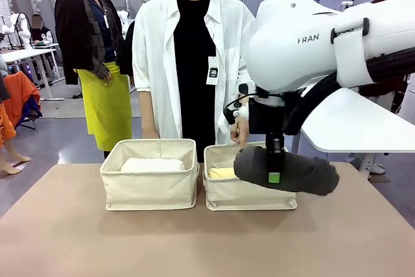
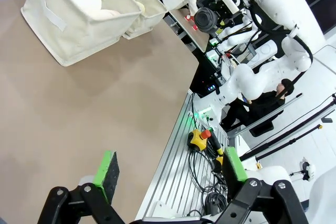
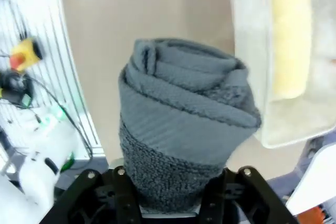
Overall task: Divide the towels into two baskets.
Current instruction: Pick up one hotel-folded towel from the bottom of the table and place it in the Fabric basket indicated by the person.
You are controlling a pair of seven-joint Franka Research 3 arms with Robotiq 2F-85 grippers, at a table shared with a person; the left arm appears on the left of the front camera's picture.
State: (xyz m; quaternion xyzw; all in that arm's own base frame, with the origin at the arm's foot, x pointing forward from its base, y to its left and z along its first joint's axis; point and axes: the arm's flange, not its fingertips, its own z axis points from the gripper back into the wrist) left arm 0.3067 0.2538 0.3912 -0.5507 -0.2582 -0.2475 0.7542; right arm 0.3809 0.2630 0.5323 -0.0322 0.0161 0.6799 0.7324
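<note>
On the table [image 1: 65,238] stand two baskets; the right basket [image 1: 249,199] sits just behind and below my right end effector [image 1: 274,174], which clamps the dark grey towel [image 1: 288,172], long axis running across the basket's front wall. My left end effector [image 2: 170,174] gapes wide, empty, well apart.

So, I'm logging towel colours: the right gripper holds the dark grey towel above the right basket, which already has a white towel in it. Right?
Not quite. The right gripper does hold the dark grey towel, but the right basket contains a pale yellow towel, as the right wrist view shows.
</note>
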